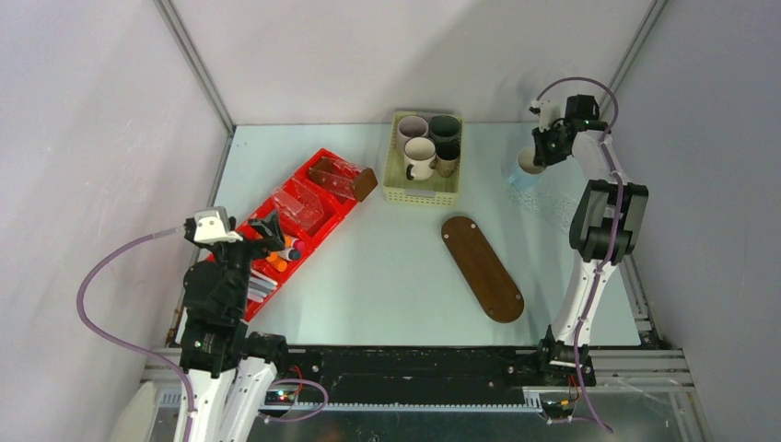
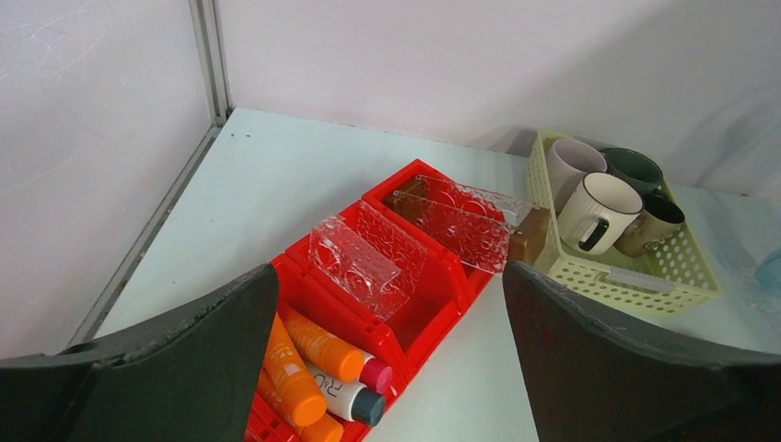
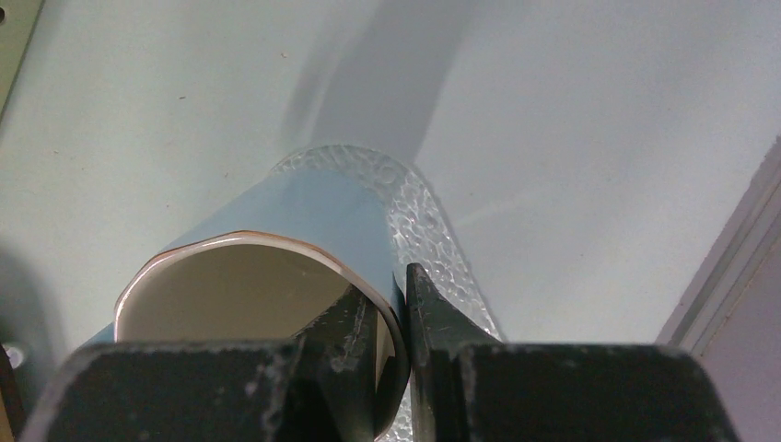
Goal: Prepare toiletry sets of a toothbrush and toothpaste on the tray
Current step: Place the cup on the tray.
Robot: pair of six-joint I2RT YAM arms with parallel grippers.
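toothpaste tubes [image 2: 297, 370] in red bin [image 2: 444, 284] | four mugs [image 2: 600, 210] in basket [image 2: 679, 273]

We see a red compartmented plastic bin [image 2: 424, 299] lying at an angle on the left of the pale blue-green table [image 1: 396, 267]. Two clear embossed plastic inserts [image 2: 364, 262] stand tilted in its middle and far compartments. A small brown wooden block [image 2: 530, 241] sits at the bin's far end, just beside a pale yellow mesh basket [image 1: 422, 195] near the back wall. On the right, a clear pebbled sheet [image 3: 428, 230] lies flat on the table.
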